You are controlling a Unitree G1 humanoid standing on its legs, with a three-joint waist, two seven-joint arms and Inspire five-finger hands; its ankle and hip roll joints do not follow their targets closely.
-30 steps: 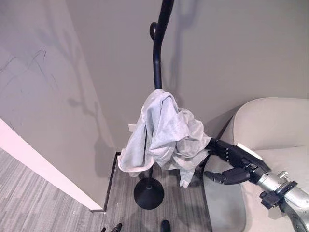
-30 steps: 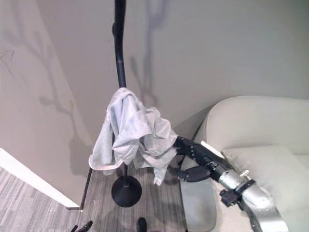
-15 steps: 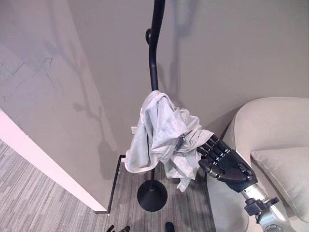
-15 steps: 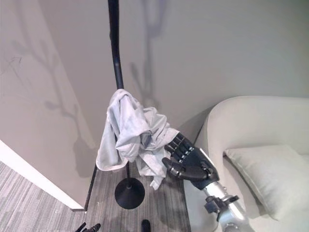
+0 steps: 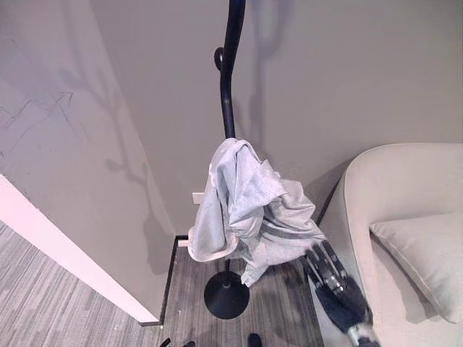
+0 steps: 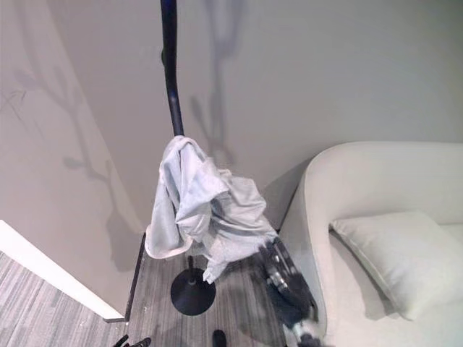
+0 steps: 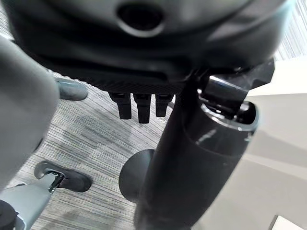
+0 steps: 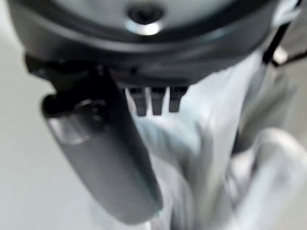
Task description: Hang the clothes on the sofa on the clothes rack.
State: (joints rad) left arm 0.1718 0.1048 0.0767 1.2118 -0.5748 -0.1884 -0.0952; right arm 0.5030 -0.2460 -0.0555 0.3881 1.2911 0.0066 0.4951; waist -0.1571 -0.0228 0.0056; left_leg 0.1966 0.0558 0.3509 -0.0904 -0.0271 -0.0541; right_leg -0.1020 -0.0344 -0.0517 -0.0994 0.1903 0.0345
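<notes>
One garment (image 5: 249,210) draped on the rack (image 5: 228,87) — right hand (image 5: 338,289) low beside it, fingers straight, holding nothing.

Pale grey cloth hangs bunched over a hook partway up the black pole, folds drooping toward the round base (image 5: 226,294). It looks light, soft and limp, so it will sag and slide rather than keep a shape; a judgement only, but the bunched top near the hook seems the safest place to pinch if it needs resettling, since a pull on the loose lower hem could drag it off. The right hand sits just beside that hem, near the sofa (image 5: 405,188). The left hand (image 7: 139,108) hangs over the floor (image 5: 43,303) with fingers relaxed. Grey striped floor, plain grey walls, a cushion (image 5: 427,253) on the cream sofa — a tight corner.
</notes>
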